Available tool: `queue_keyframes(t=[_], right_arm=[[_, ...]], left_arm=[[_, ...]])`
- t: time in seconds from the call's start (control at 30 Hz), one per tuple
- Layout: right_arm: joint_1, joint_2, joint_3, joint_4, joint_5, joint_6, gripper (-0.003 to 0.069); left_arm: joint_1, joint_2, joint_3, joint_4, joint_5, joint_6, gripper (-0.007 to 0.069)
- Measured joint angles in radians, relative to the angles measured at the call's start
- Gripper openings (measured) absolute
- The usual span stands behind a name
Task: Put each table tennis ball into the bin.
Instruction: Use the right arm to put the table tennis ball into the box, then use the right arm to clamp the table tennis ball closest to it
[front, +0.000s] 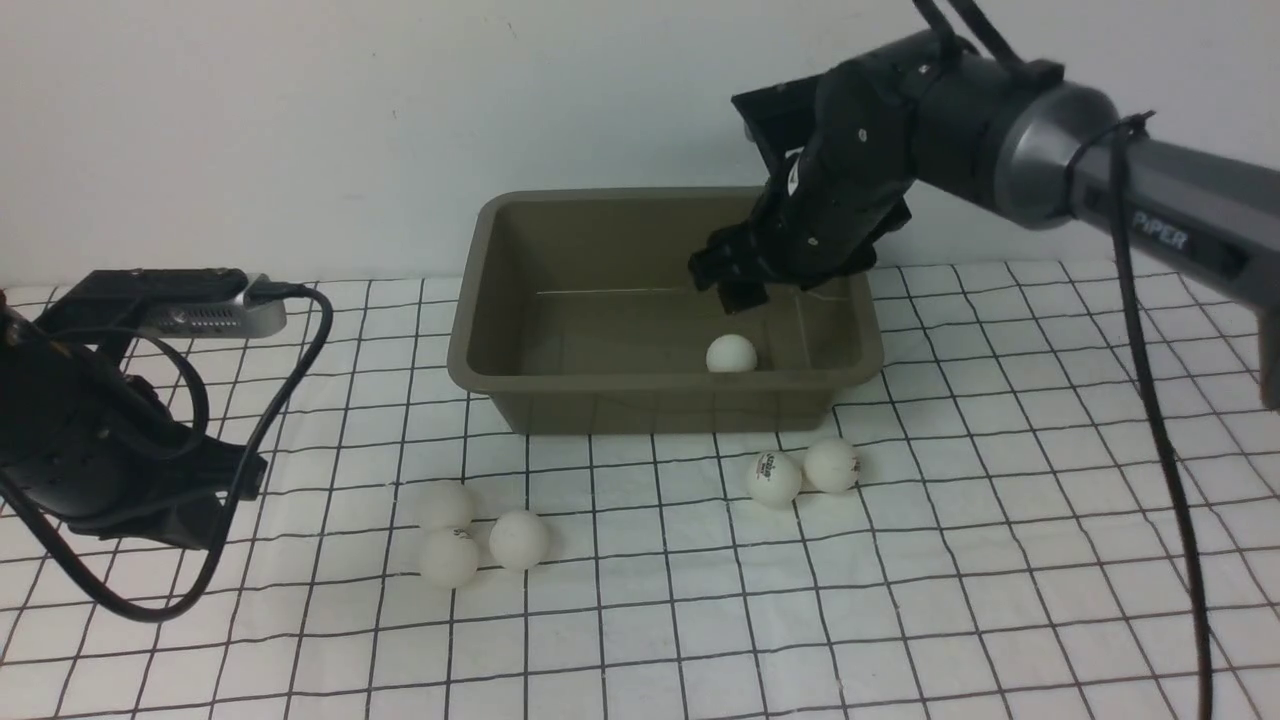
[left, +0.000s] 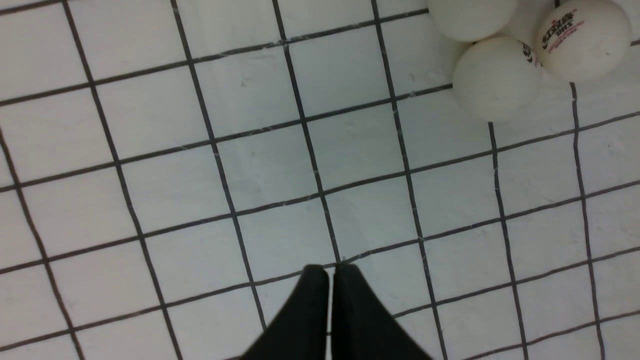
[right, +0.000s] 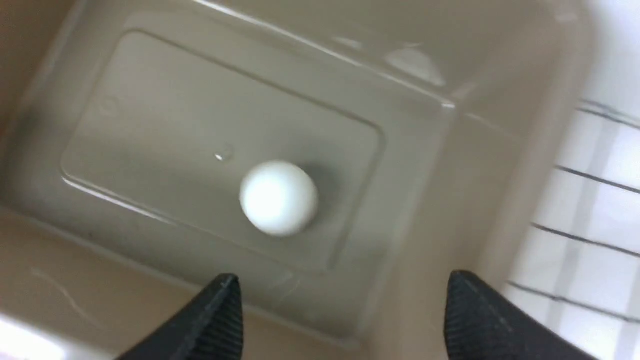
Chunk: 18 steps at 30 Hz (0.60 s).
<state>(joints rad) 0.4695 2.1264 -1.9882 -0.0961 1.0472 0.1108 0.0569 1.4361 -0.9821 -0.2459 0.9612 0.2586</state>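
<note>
**A:** Right claw (front: 740, 290) hangs just inside the bin's mouth, jaws spread wide, nothing between them. Left claw (left: 330, 272) hovers low over the cloth, tips pressed together, also empty.

**B:** Surroundings, big to small?

**A:** Gridded cloth (front: 1000, 600) lies under both claws. Bin (front: 600, 382) sits directly beneath the right claw and well apart from the left one. One ball (front: 731, 353) rests on the bin floor, just below the right claw's tips, by the wall nearer the robot. On the cloth outside that wall, below the right claw and on its robot side, a logo ball (front: 774, 478) touches its neighbour (front: 832, 464). A cluster of three balls (front: 449, 557) sits near the left claw, off toward the right arm's side.

**B:** Step in hand?

**A:** Judgement: the drop of the first ball is ending. One of six is in, five are out.

**B:** Next move?

**A:** Judgement: the right claw needs to lift clear of the rim, cross the near wall and come down on the touching pair. Its jaws should straddle one ball on its free sides, or the neighbour is likely to get nudged and roll away. If the left claw works the cluster, it needs to open first. These balls look light and round, so the jaws should close centred on the ball.
</note>
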Motion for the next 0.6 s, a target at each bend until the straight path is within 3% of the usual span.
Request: queue_keyframes(t=[0.23, 0.6], right_arm=[[0.0, -0.057, -0.073, -0.061, 0.178, -0.016, 0.0492], [0.0, -0.161, 0.085, -0.019, 0.198, -0.029, 0.0492]], left_arm=[[0.0, 0.0, 0.0, 0.0, 0.002, 0.0, -0.0003], [0.0, 0.0, 0.0, 0.0, 0.025, 0.0, -0.0003]])
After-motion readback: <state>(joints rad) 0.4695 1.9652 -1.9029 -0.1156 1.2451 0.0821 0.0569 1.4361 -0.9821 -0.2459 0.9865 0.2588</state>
